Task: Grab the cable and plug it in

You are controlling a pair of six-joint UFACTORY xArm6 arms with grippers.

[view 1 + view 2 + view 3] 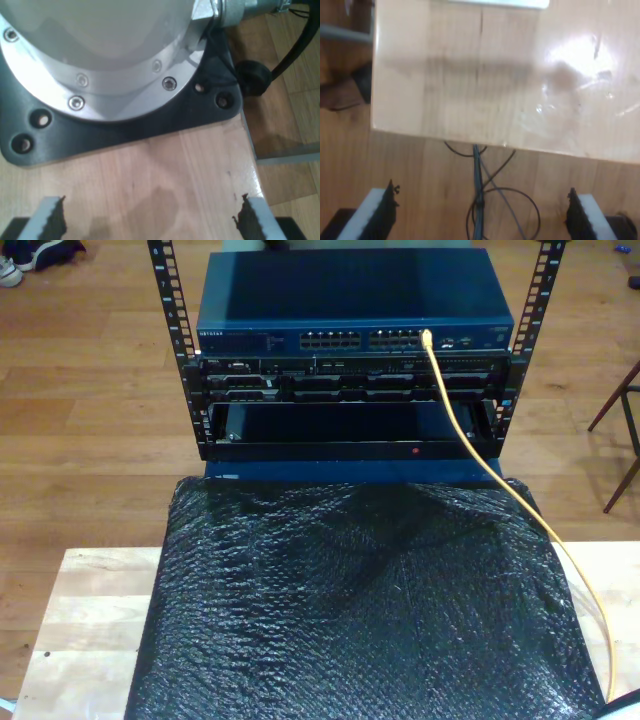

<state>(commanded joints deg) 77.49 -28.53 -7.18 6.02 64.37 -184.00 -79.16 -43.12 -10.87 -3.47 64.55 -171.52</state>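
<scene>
The yellow-orange cable (470, 445) runs from a port on the right half of the blue network switch (350, 300), at the back of the exterior view. It drops across the rack front and trails over the black sheet to the exterior view's lower right corner. Its upper end sits at the port row; I cannot tell how deep the plug is seated. My first gripper (150, 220) is open above bare wood, with nothing between its fingers. My second gripper (480, 215) is open too, hovering over the floor beyond a table edge.
A black bubble-wrap sheet (360, 610) covers the wooden table (90, 620) in front of the rack (350, 410). An arm's silver base on a black plate (125, 125) stands just ahead of my first gripper. Thin dark wires (480, 200) lie on the floor. Chair legs (620, 430) stand at the exterior view's right.
</scene>
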